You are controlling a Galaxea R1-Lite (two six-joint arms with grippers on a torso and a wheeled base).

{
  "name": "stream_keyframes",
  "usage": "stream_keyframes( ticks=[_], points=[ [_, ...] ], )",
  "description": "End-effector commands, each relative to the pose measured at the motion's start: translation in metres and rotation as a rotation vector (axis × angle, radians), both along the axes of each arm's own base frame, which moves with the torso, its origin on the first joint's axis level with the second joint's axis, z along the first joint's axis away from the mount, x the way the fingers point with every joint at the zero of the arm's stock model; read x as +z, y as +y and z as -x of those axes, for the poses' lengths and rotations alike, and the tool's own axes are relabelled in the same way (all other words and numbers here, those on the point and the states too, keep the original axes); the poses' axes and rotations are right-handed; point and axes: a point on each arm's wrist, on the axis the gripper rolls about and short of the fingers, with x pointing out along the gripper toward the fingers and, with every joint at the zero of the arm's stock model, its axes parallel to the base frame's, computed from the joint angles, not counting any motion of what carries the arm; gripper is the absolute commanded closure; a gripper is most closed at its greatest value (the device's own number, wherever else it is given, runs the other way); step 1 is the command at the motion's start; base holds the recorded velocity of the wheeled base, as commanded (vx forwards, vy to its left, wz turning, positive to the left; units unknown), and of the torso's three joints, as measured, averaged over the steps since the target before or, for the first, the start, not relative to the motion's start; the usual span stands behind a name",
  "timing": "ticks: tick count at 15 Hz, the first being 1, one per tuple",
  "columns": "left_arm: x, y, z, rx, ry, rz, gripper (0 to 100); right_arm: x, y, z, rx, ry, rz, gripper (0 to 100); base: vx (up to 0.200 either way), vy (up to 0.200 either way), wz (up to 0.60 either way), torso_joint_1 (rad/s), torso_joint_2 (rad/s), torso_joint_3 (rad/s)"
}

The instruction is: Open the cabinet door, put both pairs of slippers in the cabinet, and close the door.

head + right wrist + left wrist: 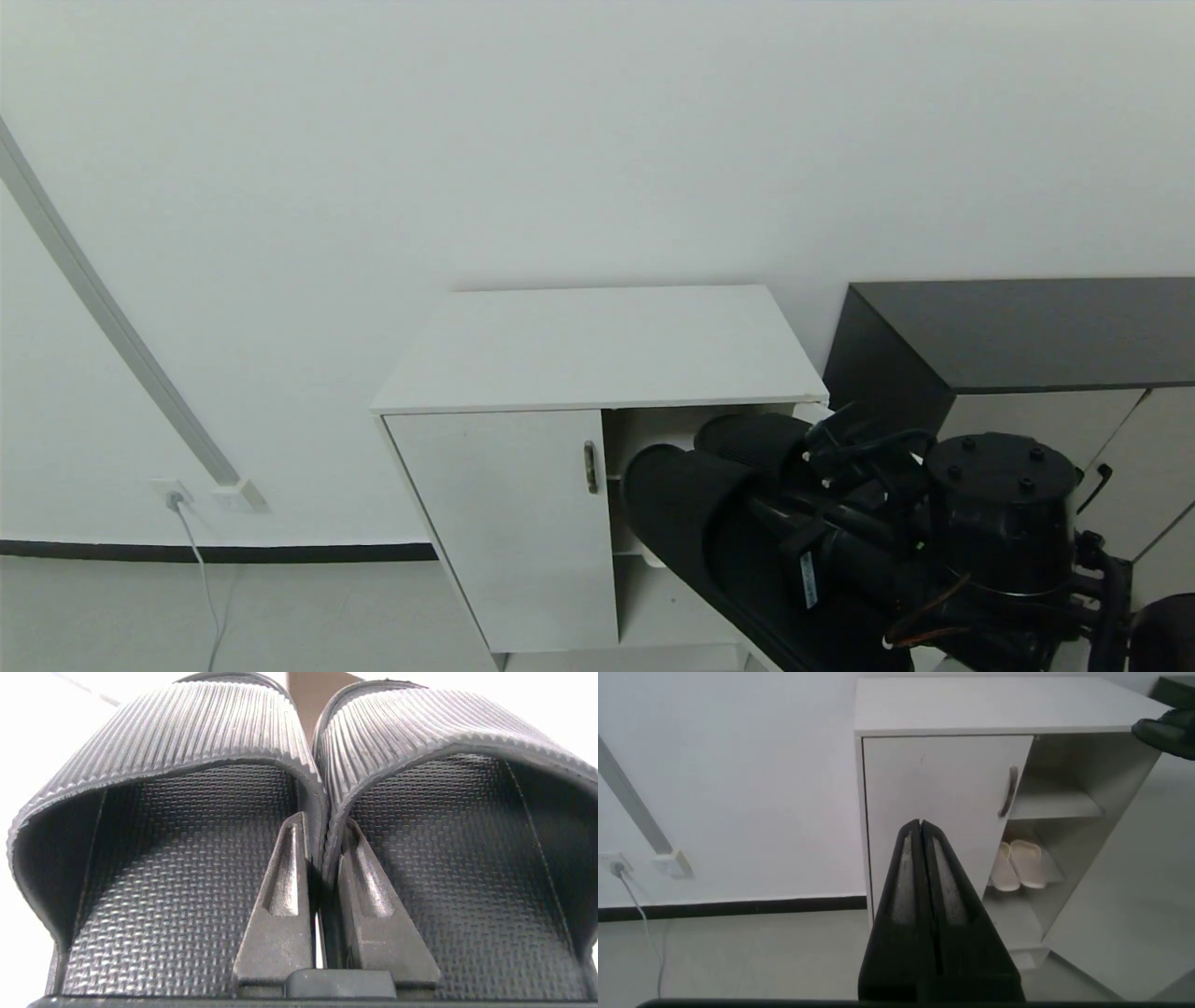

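A white cabinet [597, 345] stands against the wall; its left door [509, 523] is closed and its right side is open. A pair of white slippers [1022, 863] lies on a lower shelf inside. My right gripper [322, 859] is shut on the touching inner strap edges of a pair of black slippers [187, 821]. In the head view those black slippers [691, 504] hang in front of the open right compartment, toes toward it. My left gripper [921, 829] is shut and empty, held off from the cabinet and pointing at the closed door [938, 793].
A dark cabinet [1018, 331] stands right beside the white one. On the wall to the left are a slanted cable duct [112, 317] and a socket with a hanging cable [173, 495]. Bare floor lies to the left of the cabinet.
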Motion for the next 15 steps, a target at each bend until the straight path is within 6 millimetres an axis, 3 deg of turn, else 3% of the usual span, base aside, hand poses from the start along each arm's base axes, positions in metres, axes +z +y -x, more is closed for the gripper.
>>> stream_keyframes(
  ticks=[1, 15],
  points=[
    [0.0001, 0.0, -0.0001, 0.0, 0.001, 0.001, 100, -0.0003, 0.0003, -0.0002, 0.002, 0.0, -0.001, 100, 0.0, 0.0, 0.0, -0.159, 0.35, 0.203],
    [0.0001, 0.0, -0.0001, 0.001, 0.001, -0.001, 100, -0.0022, 0.001, -0.0008, 0.0, -0.003, -0.003, 100, 0.0, 0.0, 0.0, -0.205, 0.49, 0.286]
  ],
)
